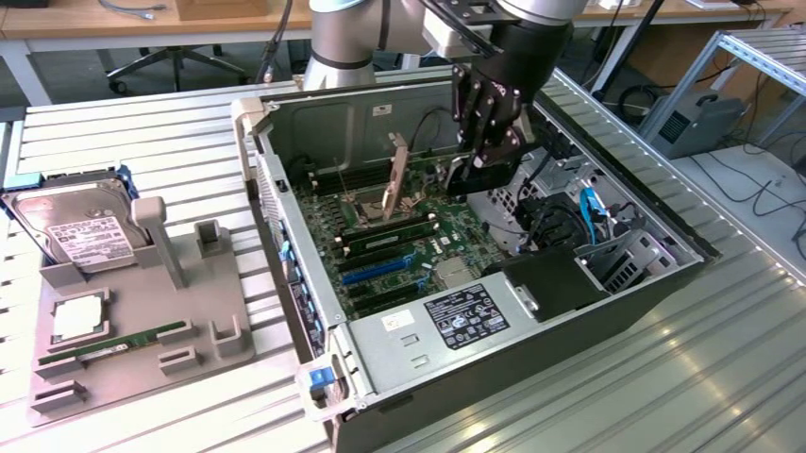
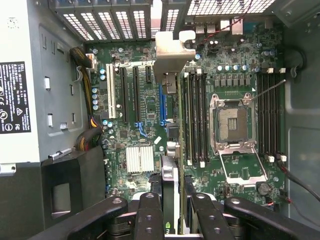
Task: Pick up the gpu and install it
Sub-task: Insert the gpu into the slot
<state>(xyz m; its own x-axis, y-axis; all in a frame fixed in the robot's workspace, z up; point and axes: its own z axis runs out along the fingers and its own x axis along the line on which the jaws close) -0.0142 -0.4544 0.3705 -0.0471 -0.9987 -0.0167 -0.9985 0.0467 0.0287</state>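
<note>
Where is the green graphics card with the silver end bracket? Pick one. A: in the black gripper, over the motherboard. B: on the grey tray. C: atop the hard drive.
A: the green graphics card sits edge-on between the fingers of the black gripper, above the green motherboard.

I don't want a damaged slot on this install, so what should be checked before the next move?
1. gpu clamped in the gripper: ok.
2. Card edge parallel to the blue slot: ok.
3. Card directly over that slot: cannot tell.
4. Silver bracket toward the rear vents: ok.
5. Card apart from the open CPU socket: ok.
</note>
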